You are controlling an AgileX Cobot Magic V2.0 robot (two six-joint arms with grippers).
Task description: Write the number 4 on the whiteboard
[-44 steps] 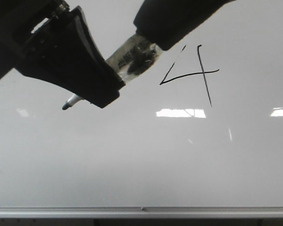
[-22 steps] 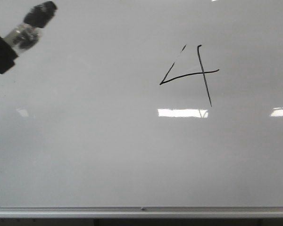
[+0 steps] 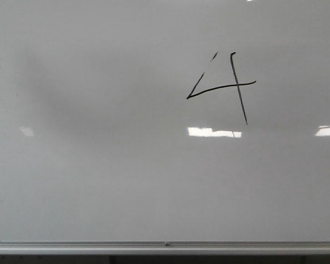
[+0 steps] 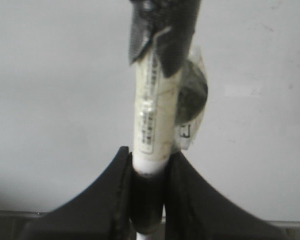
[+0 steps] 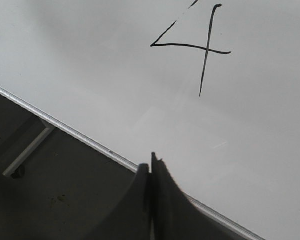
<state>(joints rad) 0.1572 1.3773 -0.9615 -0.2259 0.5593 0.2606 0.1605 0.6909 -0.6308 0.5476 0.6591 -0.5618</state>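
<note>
A black hand-drawn number 4 [image 3: 225, 87] stands on the whiteboard [image 3: 126, 181], right of centre and high in the front view. It also shows in the right wrist view [image 5: 195, 47]. No gripper shows in the front view. In the left wrist view my left gripper [image 4: 147, 170] is shut on a white marker [image 4: 151, 115] with a black cap end, held in front of the board [image 4: 55, 100]. In the right wrist view my right gripper [image 5: 151, 167] is shut and empty, over the board's silver rail [image 5: 90, 142], away from the 4.
The silver rail [image 3: 165, 246] runs along the board's near edge. Bright light reflections [image 3: 214, 132] lie on the board below the 4. Beyond the rail in the right wrist view is a dark surface [image 5: 50, 195] with a metal bracket [image 5: 27, 150].
The left gripper with the marker has moved left and out of the front view. The 4 is now fully uncovered. The dark arm at the top has also gone.
</note>
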